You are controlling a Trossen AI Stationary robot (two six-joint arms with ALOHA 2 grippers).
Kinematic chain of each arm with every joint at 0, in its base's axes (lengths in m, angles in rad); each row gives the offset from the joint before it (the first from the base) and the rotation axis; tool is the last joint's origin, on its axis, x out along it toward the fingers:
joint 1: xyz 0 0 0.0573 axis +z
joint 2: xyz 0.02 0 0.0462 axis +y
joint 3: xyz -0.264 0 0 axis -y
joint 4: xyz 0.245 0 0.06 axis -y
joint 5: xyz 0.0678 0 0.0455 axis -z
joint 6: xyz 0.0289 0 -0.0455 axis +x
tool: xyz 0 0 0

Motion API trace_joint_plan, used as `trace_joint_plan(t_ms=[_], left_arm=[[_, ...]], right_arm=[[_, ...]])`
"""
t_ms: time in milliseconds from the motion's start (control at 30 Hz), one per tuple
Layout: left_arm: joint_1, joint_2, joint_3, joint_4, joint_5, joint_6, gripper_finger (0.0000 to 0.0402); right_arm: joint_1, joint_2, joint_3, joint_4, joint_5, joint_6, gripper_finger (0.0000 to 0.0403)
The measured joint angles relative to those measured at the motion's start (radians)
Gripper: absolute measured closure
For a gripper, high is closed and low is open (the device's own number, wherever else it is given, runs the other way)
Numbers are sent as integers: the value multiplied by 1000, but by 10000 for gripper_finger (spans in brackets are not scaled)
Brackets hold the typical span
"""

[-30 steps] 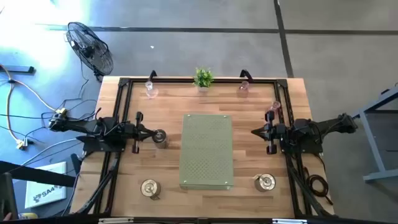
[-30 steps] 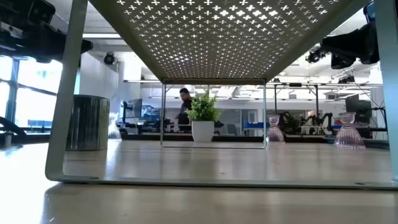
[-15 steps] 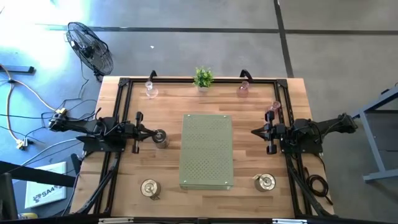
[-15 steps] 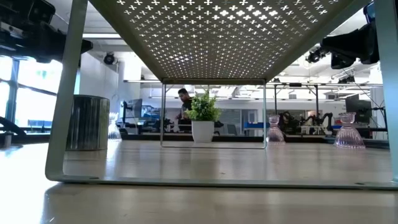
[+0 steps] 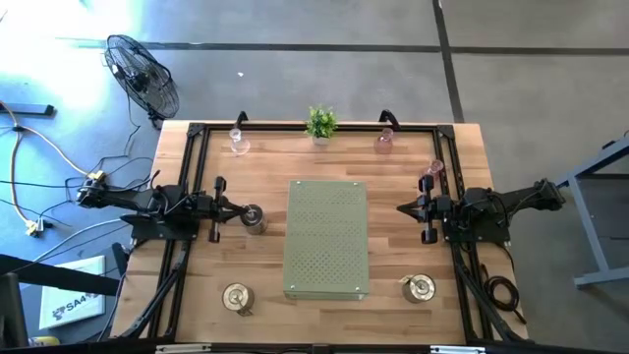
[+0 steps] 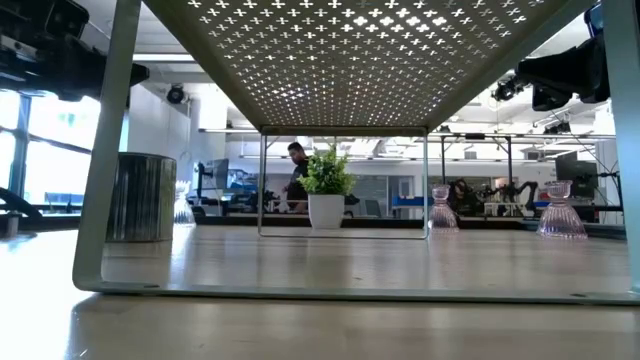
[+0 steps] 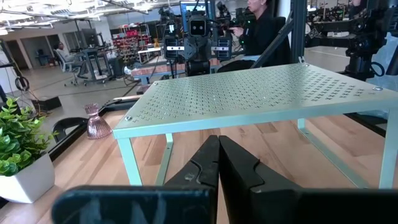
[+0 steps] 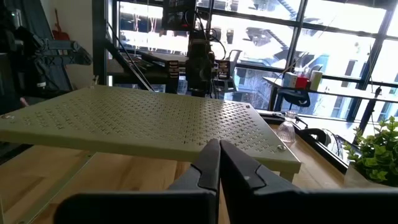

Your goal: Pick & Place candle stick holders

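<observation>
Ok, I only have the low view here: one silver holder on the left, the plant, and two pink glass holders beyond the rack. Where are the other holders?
Observer: A second silver holder stands near the table's front edge, left of the rack, and a third silver holder stands right of it.
Operator: And the sixth?
Observer: A clear glass holder stands at the back, left of the plant.
Operator: Is either gripper holding anything?
Observer: No. The left gripper is shut and empty, its tips close beside the first silver holder. The right gripper is shut and empty on the rack's other side.
</observation>
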Motion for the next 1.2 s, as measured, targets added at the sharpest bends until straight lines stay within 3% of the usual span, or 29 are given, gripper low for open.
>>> trace_joint_plan(t_ms=[1200], left_arm=[[0, 0, 0, -1, 14, -2, 400]], right_arm=[[0, 0, 0, 0, 0, 0, 399]])
